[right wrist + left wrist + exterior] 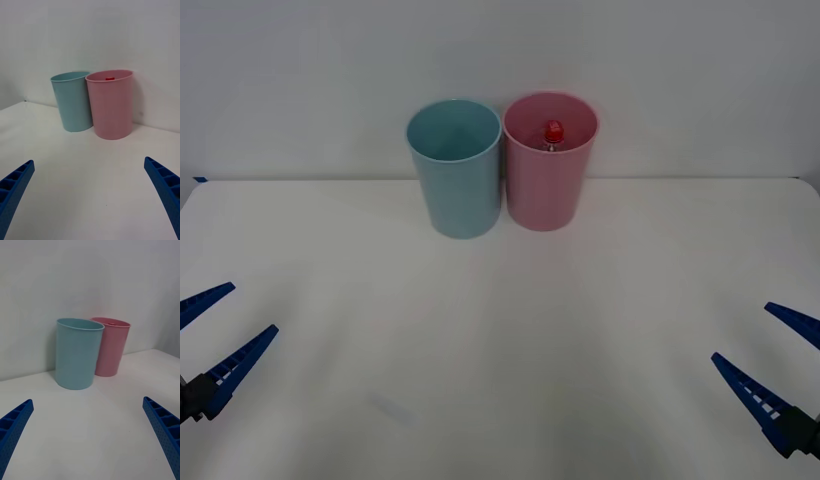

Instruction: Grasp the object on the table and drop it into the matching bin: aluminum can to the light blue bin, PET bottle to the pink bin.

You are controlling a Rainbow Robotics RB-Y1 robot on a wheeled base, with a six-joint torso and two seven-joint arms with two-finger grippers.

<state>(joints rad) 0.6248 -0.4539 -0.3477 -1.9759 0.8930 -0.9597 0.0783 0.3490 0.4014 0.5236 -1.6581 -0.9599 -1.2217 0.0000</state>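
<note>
The PET bottle stands inside the pink bin; only its red cap shows above the rim, also visible as the bottle cap. The light blue bin stands just left of the pink one, touching or nearly touching it. My left gripper is open and raised at the front left of the table. My right gripper is open at the front right. Both hold nothing. The wrist views show the pink bin and light blue bin far ahead.
A plain white wall rises right behind the bins. The tabletop between the grippers and the bins is bare white surface, with its back edge just behind the bins.
</note>
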